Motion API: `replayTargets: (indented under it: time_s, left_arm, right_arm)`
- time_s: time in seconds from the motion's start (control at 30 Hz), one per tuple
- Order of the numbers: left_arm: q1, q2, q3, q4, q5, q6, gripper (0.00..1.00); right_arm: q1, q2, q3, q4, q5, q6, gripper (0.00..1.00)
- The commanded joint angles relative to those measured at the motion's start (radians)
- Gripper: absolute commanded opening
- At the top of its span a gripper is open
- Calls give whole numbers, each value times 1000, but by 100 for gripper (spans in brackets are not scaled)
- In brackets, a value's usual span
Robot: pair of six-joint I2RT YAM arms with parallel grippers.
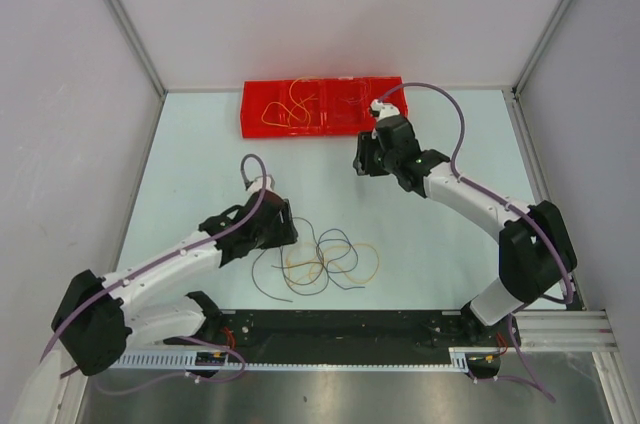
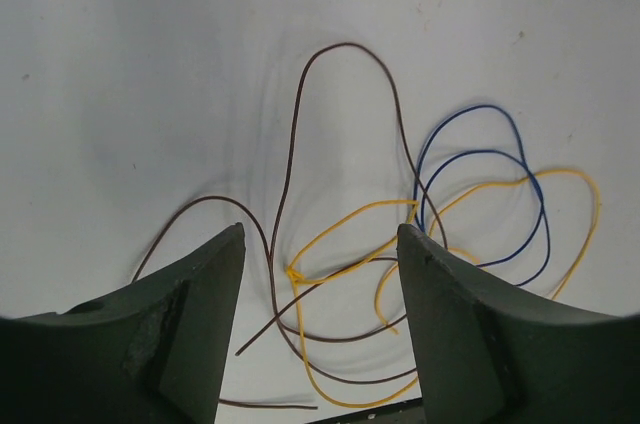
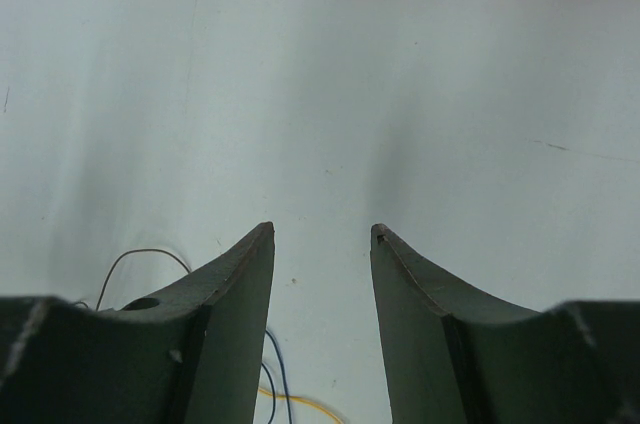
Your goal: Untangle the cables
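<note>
a loose tangle of thin cables point(image 1: 322, 262), dark, blue and orange-yellow, lies on the pale table point(image 1: 200, 164) in the lower middle of the frame, with the left gripper point(image 1: 288, 234) at its left edge. the right gripper point(image 1: 360, 156) sits above and right of centre, well apart from the tangle. a red tray point(image 1: 255, 114) across the upper middle holds a few more thin wires point(image 1: 290, 109).

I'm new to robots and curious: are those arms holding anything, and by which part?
Nothing. Both pairs of jaws are open and empty; the cables lie loose on the table.
</note>
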Motion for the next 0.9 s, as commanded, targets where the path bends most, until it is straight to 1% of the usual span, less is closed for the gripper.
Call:
replayTargets:
  time_s: [0.0, 0.03, 0.13, 0.3, 0.5, 0.63, 0.7, 0.8, 0.87]
  left_arm:
    - [-42, 35, -31, 29, -47, -95, 66]
    - [-56, 41, -33, 26, -52, -101, 64]
    - [-73, 55, -54, 38, -64, -115, 64]
    - [-74, 81, -90, 74, -62, -121, 60]
    - [-76, 113, -96, 97, -82, -120, 55]
    - [-76, 142, -96, 110, -90, -121, 47]
    - [-76, 148, -96, 110, -96, -121, 40]
    - [-76, 165, -97, 106, -111, -121, 35]
    - [-74, 174, -99, 98, -122, -129, 34]
  right_arm:
    - [-11, -57, -6, 9, -18, 6, 48]
    - [-11, -57, -6, 9, -23, 5, 48]
    - [-19, -57, -7, 8, -29, 6, 48]
    - [-24, -52, -12, 11, -38, 11, 47]
    - [-24, -47, -15, 12, -44, 14, 47]
    - [-24, -44, -15, 14, -44, 14, 47]
    - [-22, -43, -15, 14, -44, 14, 46]
    - [-24, -43, -17, 12, -44, 12, 46]
    - [-24, -40, -17, 12, -44, 14, 46]
